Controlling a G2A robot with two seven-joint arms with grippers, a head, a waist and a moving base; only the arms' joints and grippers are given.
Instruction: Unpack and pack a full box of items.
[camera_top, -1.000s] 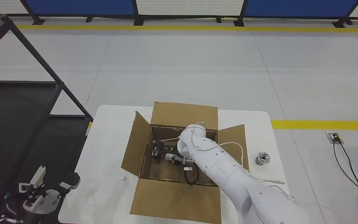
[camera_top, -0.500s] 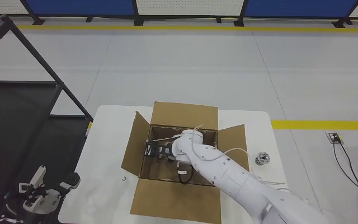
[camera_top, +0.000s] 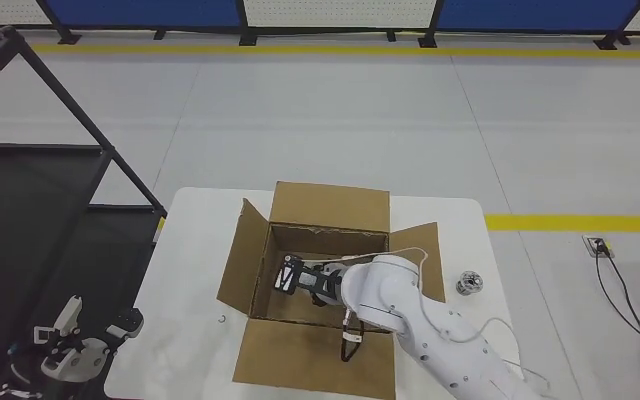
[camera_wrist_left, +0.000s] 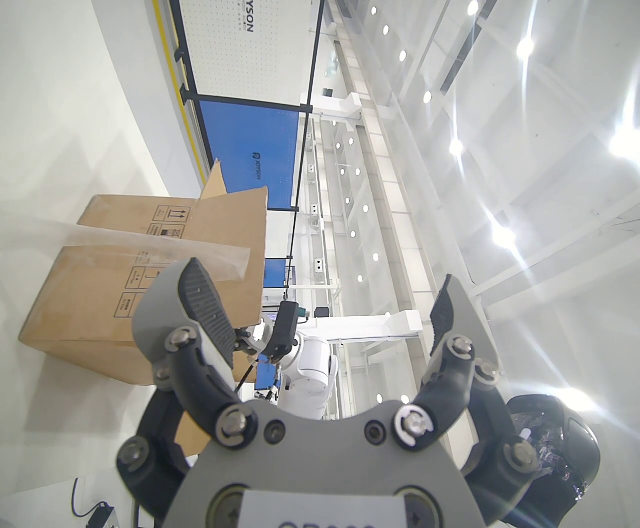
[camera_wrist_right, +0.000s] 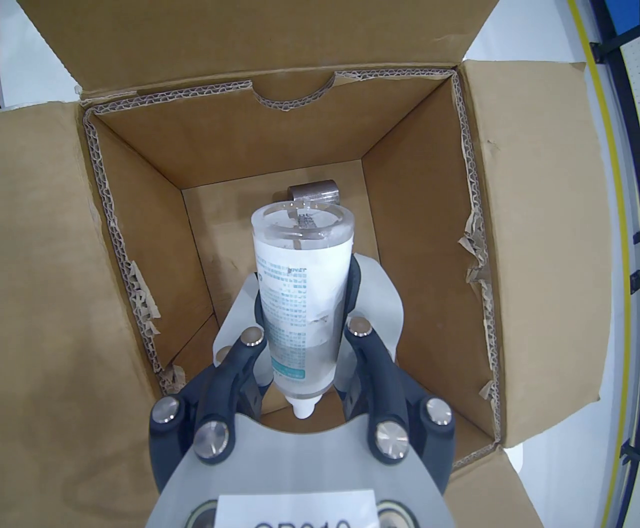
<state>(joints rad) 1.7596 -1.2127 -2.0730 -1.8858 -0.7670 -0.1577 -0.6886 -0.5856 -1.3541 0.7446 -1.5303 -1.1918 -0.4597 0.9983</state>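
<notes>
Swung nearward, the right arm now crosses the corrugated cardboard box's (camera_top: 330, 205) near-right corner. Left of the bench (camera_top: 195, 250) hangs the left gripper (camera_wrist_left: 325, 295), ribbed fingers (camera_wrist_left: 207, 310) wide. Inside the box, the right gripper (camera_wrist_right: 305, 285) clamps a white, clear-capped tube (camera_wrist_right: 300, 260); its wrist view reveals a metal cylinder (camera_wrist_right: 314, 192) on the floor.
</notes>
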